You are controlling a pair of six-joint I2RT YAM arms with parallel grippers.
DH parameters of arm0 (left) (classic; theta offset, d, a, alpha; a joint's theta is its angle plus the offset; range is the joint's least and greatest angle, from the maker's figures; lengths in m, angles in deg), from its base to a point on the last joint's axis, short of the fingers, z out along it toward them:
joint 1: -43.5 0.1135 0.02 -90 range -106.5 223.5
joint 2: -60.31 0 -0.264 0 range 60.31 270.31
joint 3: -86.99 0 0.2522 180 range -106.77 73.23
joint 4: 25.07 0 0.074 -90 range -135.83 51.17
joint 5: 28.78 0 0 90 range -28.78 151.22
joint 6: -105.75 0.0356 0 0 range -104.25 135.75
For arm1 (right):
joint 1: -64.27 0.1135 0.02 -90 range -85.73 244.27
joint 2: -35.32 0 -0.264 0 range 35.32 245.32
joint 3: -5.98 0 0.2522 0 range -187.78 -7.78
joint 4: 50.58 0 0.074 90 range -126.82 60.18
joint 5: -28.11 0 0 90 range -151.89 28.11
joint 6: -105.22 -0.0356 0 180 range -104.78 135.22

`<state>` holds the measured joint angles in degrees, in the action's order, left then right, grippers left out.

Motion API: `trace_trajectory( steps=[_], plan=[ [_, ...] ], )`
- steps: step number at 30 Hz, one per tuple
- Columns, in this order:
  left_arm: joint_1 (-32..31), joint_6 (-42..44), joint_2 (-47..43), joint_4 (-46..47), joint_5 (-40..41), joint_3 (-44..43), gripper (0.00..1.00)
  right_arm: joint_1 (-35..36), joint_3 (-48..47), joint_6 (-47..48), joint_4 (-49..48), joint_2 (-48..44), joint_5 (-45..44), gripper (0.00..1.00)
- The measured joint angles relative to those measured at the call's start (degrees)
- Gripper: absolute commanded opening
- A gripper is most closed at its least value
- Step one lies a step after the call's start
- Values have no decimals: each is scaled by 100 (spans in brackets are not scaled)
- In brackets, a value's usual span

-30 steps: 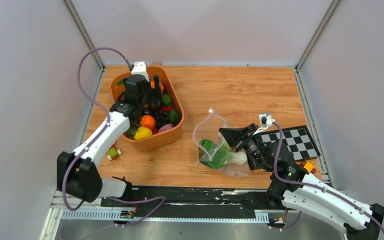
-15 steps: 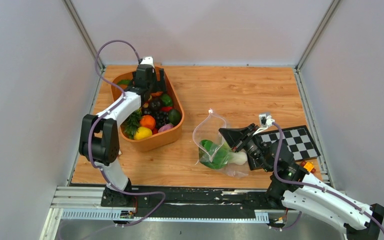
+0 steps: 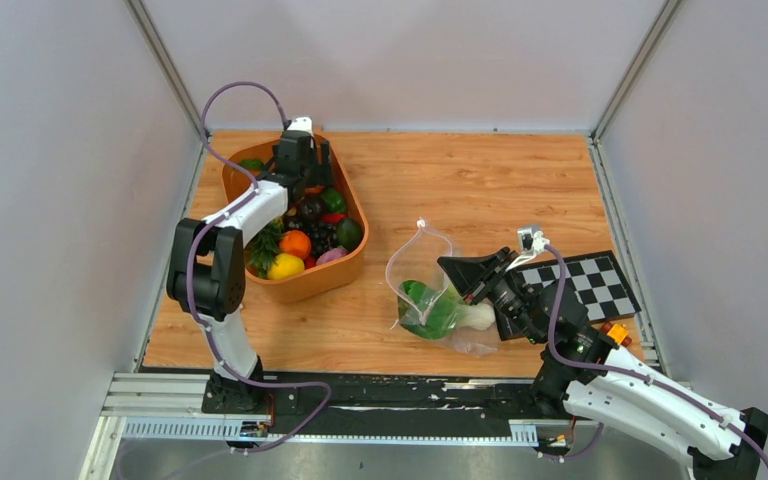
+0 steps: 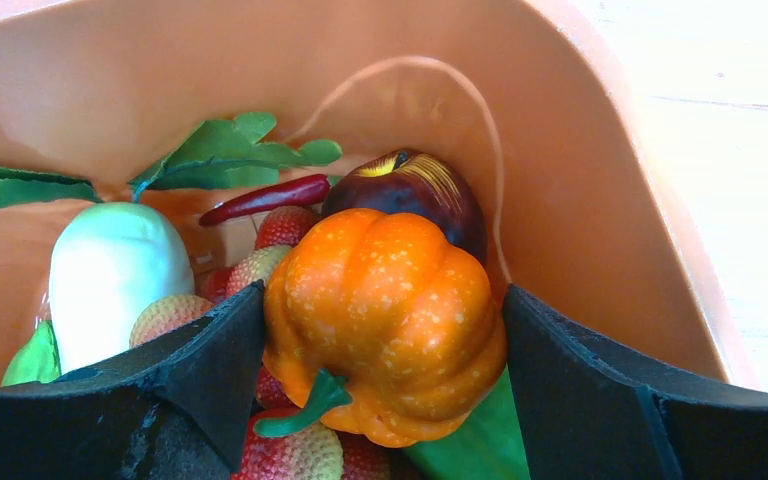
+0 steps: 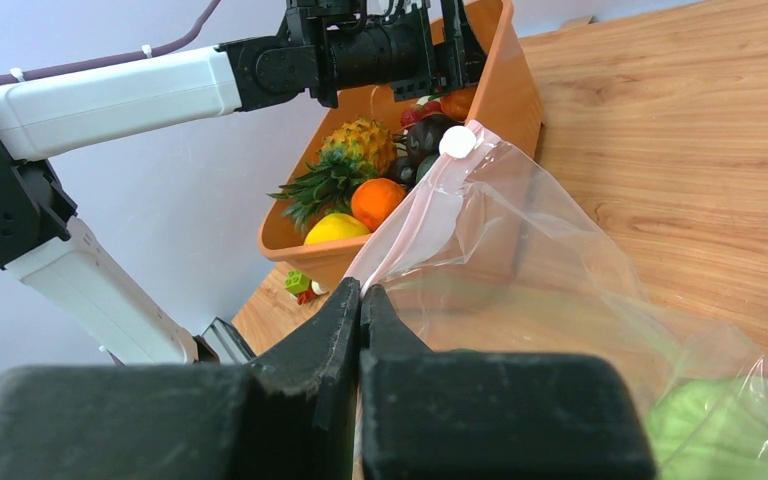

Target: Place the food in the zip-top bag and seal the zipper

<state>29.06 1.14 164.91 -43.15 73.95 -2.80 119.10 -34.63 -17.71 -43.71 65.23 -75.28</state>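
The orange tub [image 3: 356,262] holds the food: pineapple, orange, lemon, strawberries, a red chilli. My left gripper [image 3: 305,172] is down in the tub's far end. In the left wrist view its fingers press both sides of an orange toy pumpkin [image 4: 380,300], which rests on strawberries beside a dark apple [image 4: 415,190]. The clear zip-top bag [image 3: 422,270] lies mid-table with green bok choy [image 3: 430,310] inside. My right gripper [image 3: 448,263] is shut on the bag's mouth edge and holds it raised and open. The pinkish zipper [image 5: 415,225] runs up to a white slider [image 5: 457,141].
A black-and-white checkered board [image 3: 590,285] lies at the right, behind my right gripper. A small green and red toy block [image 5: 300,283] sits on the table near the tub's near corner. Grey walls close in the table on three sides.
My left arm has lowered onto the orange pumpkin. The right arm and the bag have not moved.
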Motion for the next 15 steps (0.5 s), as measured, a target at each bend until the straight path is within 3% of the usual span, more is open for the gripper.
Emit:
trace_trajectory(
  steps=[6,15],
  plan=[
    [31,-4,-192,-13,-63,168,57,0,0,2,42,0,0,0],
    [33,-74,-1910,-39,-551,1067,57,-2,0,-7,94,-164,-2,0]
  ],
)
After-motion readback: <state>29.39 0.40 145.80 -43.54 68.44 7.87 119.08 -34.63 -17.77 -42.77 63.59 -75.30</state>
